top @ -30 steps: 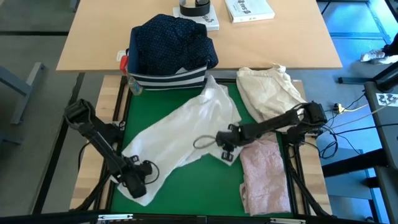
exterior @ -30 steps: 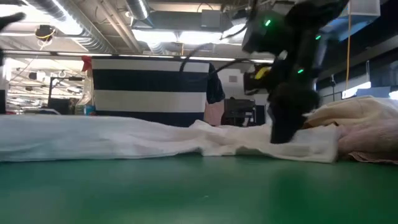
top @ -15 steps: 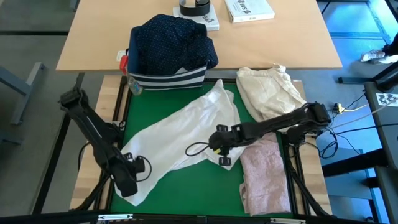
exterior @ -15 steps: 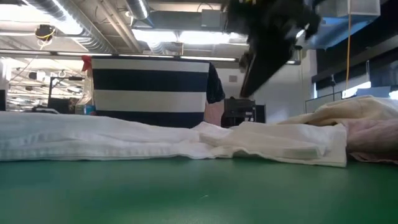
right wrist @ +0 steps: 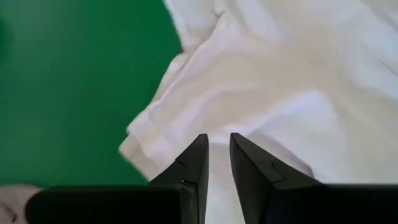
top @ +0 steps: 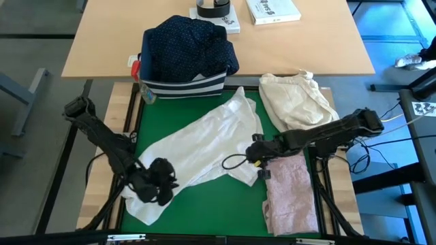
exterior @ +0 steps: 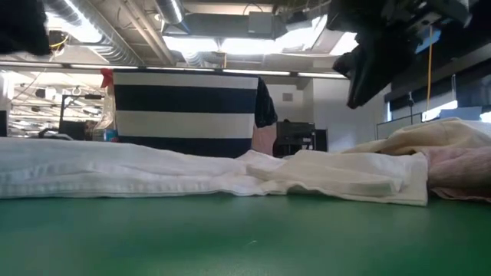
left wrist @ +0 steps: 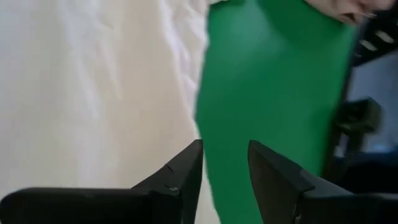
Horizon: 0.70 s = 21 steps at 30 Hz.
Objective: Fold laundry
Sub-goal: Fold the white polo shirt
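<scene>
The white shirt point(top: 204, 146) lies spread slantwise across the green mat point(top: 204, 204), one end by the navy striped bin point(top: 184, 85), which holds the navy dotted shirt point(top: 187, 44). The left gripper point(top: 160, 187) hangs over the shirt's near corner, its fingers point(left wrist: 186, 165) a narrow gap apart with nothing between them. The right gripper point(top: 255, 155) sits above the shirt's edge beside the pale pink top point(top: 289, 190), fingers point(right wrist: 193, 155) nearly together, holding nothing. A cream-beige cloth bundle point(top: 296, 99) rests beyond the pink top.
</scene>
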Each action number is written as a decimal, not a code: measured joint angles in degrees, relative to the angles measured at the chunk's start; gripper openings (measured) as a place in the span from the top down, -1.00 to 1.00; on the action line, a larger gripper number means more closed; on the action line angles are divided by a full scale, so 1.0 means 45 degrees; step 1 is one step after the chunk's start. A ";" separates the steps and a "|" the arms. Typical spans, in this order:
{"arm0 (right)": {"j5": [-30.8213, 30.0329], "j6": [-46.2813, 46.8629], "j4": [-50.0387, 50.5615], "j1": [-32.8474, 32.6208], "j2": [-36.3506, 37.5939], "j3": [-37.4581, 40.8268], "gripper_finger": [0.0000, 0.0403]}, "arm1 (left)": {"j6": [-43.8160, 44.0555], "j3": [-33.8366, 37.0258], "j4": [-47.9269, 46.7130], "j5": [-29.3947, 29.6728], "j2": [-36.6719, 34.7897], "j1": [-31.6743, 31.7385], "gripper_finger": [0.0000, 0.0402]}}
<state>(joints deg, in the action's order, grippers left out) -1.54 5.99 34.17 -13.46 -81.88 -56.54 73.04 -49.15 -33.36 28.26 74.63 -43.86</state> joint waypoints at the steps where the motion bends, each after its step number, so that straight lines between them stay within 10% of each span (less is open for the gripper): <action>1: 0.0184 0.0042 -0.0424 0.0003 -0.0084 0.0116 0.67 | 0.0002 0.0039 0.0000 -0.0128 0.0174 0.0249 0.33; 10: 0.3247 -0.1082 -0.1256 -0.0109 -0.0820 0.1152 0.66 | -0.0662 0.0089 -0.1611 -0.1413 0.1582 0.1128 0.17; 21: 0.2643 -0.3335 -0.3393 -0.1717 -0.2052 0.1585 0.32 | 0.0213 0.1527 -0.2380 -0.1944 0.2078 0.0801 0.17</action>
<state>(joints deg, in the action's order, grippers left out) 10.36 -9.02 18.90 -21.19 -91.12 -49.41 74.00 -42.28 -44.08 19.51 83.99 -40.25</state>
